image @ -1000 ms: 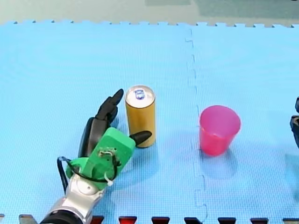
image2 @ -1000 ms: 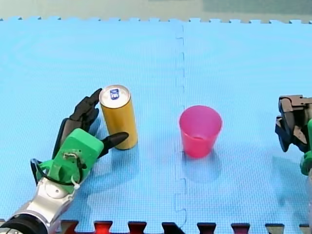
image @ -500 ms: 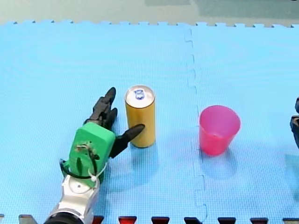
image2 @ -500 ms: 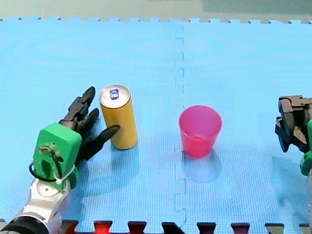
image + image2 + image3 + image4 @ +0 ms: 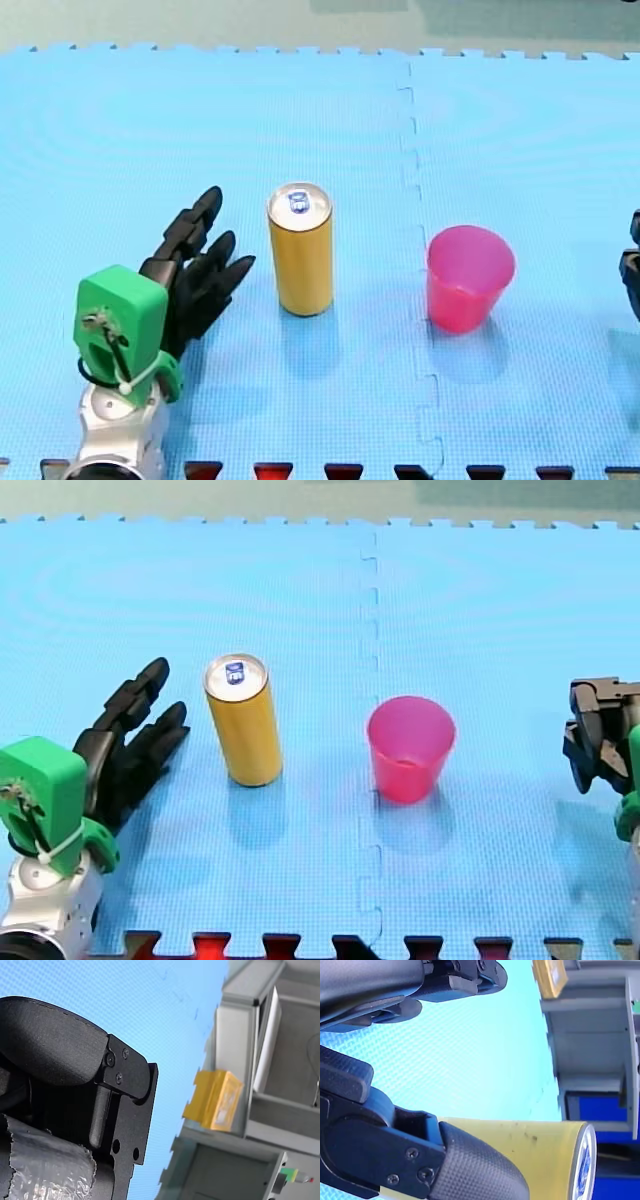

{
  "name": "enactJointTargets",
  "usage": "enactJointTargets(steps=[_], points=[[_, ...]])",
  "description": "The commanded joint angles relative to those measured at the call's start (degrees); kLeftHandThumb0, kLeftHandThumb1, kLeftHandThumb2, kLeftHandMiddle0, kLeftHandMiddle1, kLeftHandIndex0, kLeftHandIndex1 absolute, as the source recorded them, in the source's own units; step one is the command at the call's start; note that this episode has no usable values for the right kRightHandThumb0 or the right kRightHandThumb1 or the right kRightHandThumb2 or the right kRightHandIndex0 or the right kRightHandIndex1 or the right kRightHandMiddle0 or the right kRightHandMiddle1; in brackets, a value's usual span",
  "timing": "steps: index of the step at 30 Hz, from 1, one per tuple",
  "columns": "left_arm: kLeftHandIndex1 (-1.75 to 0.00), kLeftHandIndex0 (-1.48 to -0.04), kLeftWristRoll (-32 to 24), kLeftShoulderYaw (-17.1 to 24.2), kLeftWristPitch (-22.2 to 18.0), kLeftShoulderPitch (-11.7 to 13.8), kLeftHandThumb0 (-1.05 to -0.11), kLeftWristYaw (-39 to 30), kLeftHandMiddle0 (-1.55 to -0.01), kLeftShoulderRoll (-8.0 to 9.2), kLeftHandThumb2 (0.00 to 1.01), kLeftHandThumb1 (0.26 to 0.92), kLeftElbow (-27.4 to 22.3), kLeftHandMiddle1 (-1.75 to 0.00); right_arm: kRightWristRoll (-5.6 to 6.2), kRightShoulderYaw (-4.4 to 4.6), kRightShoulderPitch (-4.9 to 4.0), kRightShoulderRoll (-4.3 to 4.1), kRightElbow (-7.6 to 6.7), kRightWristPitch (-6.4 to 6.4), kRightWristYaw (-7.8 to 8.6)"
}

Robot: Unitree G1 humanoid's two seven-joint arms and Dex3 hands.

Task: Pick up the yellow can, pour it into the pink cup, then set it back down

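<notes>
The yellow can [image 5: 302, 255] stands upright on the blue foam mat [image 5: 330, 120], silver top up, a little left of centre. The pink cup [image 5: 468, 280] stands upright to its right with a clear gap between them. My left hand [image 5: 212, 245] is open above the mat to the left of the can, apart from it and holding nothing. In the second wrist view the can [image 5: 530, 1137] lies close beside black fingers [image 5: 470, 1165]. My right hand [image 5: 598, 730] is at the far right edge, away from the cup.
A jigsaw seam [image 5: 412, 170] runs front to back through the mat between can and cup. The mat's toothed front edge [image 5: 300, 945] is just below my arms. Beyond the mat's edge stand a grey frame [image 5: 235, 1035] and a yellow block [image 5: 215, 1102].
My left hand has let go of the can and drawn back to the left. The can, the cup and the right hand have stayed in place.
</notes>
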Motion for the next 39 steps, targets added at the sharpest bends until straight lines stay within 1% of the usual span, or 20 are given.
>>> enactJointTargets(steps=[1, 4, 7, 15, 20, 28, 39], points=[[-0.01, -0.19, -0.76, 0.68, 0.46, 0.54, -1.048, -1.04, -0.26, 0.51, 0.03, 0.921, -0.79, 0.00, -0.05, -0.01, 0.08, -0.08, 0.18, -0.06, -0.22], [-0.02, -0.22, -1.76, 1.67, 0.26, 1.06, -1.048, -1.53, -0.26, 0.51, 0.04, 0.921, -1.12, 0.00, -0.05, 0.02, -0.01, -0.08, 0.26, 0.03, -0.28], [-0.02, -0.23, -2.30, 2.35, 0.05, 1.47, -1.048, -2.56, -0.25, 1.19, 0.05, 0.921, -1.08, 0.00, -0.05, 0.05, -0.10, -0.07, 0.36, 0.11, -0.27], [-0.02, -0.23, -3.30, 3.42, 0.46, 1.41, -1.048, -5.64, -0.26, 2.09, 0.06, 0.921, -0.82, 0.00, -0.13, 0.11, -0.30, -0.09, 0.81, 0.22, -0.34], [-0.01, -0.24, -4.17, 4.18, 0.78, 0.96, -1.048, -8.50, -0.26, 2.21, 0.06, 0.921, -0.37, 0.00, -0.23, 0.18, -0.29, -0.09, 0.99, 0.12, -0.44], [-0.01, -0.24, -3.77, 4.20, 0.50, 0.01, -1.048, -10.51, -0.25, 2.74, 0.06, 0.921, 0.49, 0.00, -0.23, 0.14, -0.61, -0.21, 1.43, 0.14, -0.31], [-0.01, -0.24, -3.48, 4.14, -0.31, -0.05, -1.048, -12.24, -0.24, 2.82, 0.05, 0.921, 0.83, 0.00, -0.26, 0.12, -0.45, -0.17, 1.38, 0.11, -0.39]])
